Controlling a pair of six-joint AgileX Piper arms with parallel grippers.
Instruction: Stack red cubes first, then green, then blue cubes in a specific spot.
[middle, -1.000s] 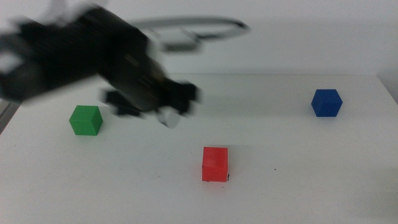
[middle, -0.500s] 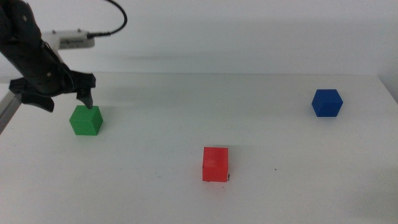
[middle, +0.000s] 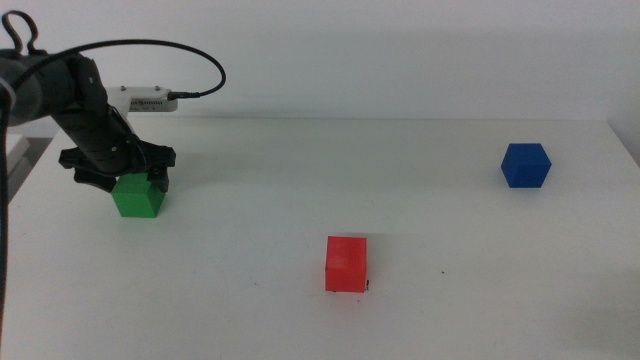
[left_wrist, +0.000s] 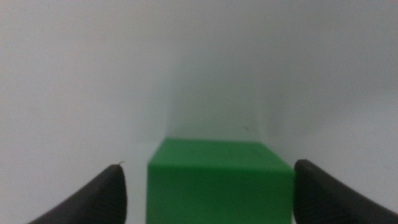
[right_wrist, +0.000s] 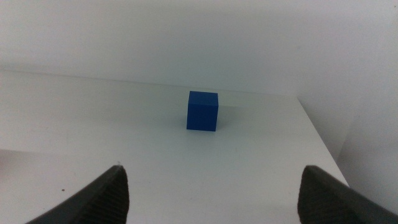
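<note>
Table (middle: 420, 320): we see white, bare surface.
Left gripper (middle: 128, 176): we find it low over the green cube (middle: 138, 197), jaws spread either side, not gripping.
Right gripper (right_wrist: 211, 193): jaws apart, empty, facing blue cube (right_wrist: 203, 111).
Red cube (middle: 346, 264): centre front.

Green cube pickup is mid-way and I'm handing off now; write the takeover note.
Left gripper: open, jaws straddling the green cube at the table's left, not closed on it.
Right gripper: open, waiting, facing the blue cube at far right.
Red cube: alone at centre front, a small black mark at its lower right corner.
Done: nothing stacked on red.
Left: grasp green, stack on red, then blue on top.
</note>
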